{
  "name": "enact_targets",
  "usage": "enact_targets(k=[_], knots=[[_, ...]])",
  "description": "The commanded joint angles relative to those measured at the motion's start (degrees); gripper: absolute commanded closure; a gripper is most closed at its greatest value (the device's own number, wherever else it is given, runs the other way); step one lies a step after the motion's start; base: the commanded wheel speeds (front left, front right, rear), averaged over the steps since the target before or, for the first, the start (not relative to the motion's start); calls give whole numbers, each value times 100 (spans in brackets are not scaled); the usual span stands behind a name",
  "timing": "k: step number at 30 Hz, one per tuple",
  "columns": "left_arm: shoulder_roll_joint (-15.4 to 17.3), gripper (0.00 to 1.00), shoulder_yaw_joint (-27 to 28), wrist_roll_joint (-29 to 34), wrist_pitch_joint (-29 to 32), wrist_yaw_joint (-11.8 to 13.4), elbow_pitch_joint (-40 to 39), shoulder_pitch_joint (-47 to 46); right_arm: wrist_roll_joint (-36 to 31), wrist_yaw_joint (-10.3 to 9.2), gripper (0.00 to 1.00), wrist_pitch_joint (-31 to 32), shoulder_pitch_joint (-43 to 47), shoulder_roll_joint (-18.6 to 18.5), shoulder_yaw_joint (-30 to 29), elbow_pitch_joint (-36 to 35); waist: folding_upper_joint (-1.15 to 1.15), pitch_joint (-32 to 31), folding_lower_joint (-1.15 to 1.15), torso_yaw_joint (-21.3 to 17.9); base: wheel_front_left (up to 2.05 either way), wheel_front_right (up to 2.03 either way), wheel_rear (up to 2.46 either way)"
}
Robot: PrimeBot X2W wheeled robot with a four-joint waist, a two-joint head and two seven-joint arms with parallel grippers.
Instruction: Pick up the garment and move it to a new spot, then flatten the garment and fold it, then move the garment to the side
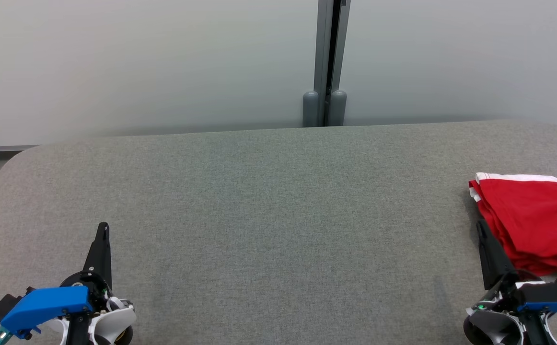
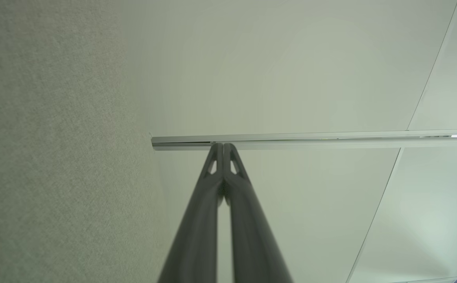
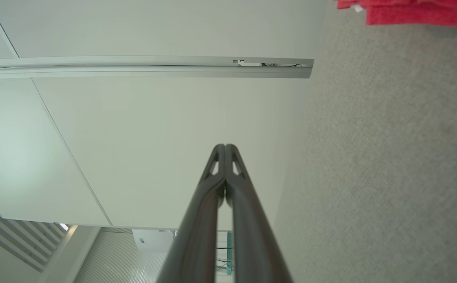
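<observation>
Red garment [image 1: 537,225] folded on worktop [image 1: 278,215]
Likely soft, limp; pinch its layered edge; left gripper [image 1: 102,226] and right gripper [image 1: 479,225] closed, empty.

head looks down, wrists low along table [image 1: 259,191]

Red garment [image 1: 537,225] with white trim, grey speckled table [image 1: 269,201], pale wall [image 1: 139,62].

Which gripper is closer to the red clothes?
Right. The right gripper is just beside the garment, at its left edge. The left gripper is far off to the garment's left, across the table.
</observation>
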Motion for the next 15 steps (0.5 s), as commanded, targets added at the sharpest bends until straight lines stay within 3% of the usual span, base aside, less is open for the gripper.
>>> enact_targets(k=[1, 15], knots=[[-9, 100, 4, -22, 15, -31, -23, -57, 17, 2, 100, 23, -56, -26, -8, -17, 0, 0, 0, 0, 0, 0, 0], [-9, 100, 4, -23, 15, -31, -23, -57, 17, 2, 100, 23, -56, -26, -8, -17, 0, 0, 0, 0, 0, 0, 0]])
